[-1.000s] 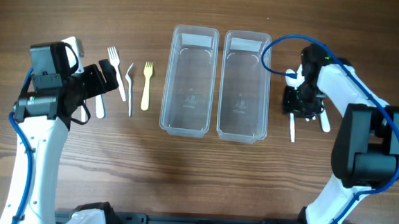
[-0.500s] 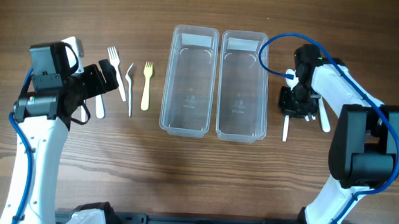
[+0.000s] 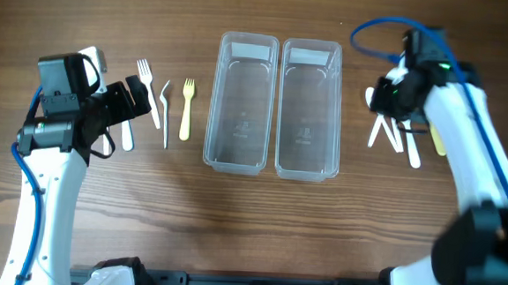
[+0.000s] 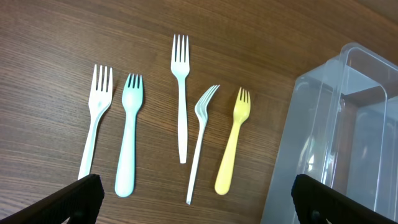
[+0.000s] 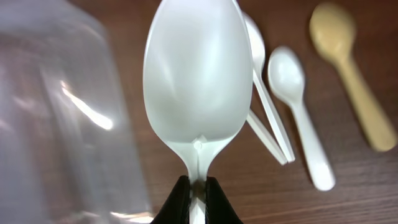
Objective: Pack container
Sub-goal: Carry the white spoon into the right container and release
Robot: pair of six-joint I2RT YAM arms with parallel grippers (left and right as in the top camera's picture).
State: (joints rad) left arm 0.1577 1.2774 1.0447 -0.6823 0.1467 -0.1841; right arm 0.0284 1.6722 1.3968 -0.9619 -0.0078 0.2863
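Two clear plastic containers stand side by side mid-table, the left one (image 3: 241, 102) and the right one (image 3: 309, 106). My right gripper (image 5: 198, 190) is shut on the neck of a white spoon (image 5: 196, 74), held above the table just right of the right container (image 5: 62, 112). From overhead that gripper (image 3: 387, 98) hangs over the spoon pile. My left gripper (image 4: 199, 208) stands wide open above a row of forks: white (image 4: 96, 118), teal (image 4: 129, 137), white (image 4: 180, 93), one lying on its side (image 4: 202, 137) and yellow (image 4: 233, 143).
More spoons lie on the wood under the right arm: three white ones (image 5: 298, 106) (image 5: 267, 118) and a tan one (image 5: 351, 68). The left container's corner (image 4: 348, 137) is close to the right of the forks.
My right gripper has closed on the white spoon and raised it off the table, and the arm has swung up and back. The left arm has stayed still.
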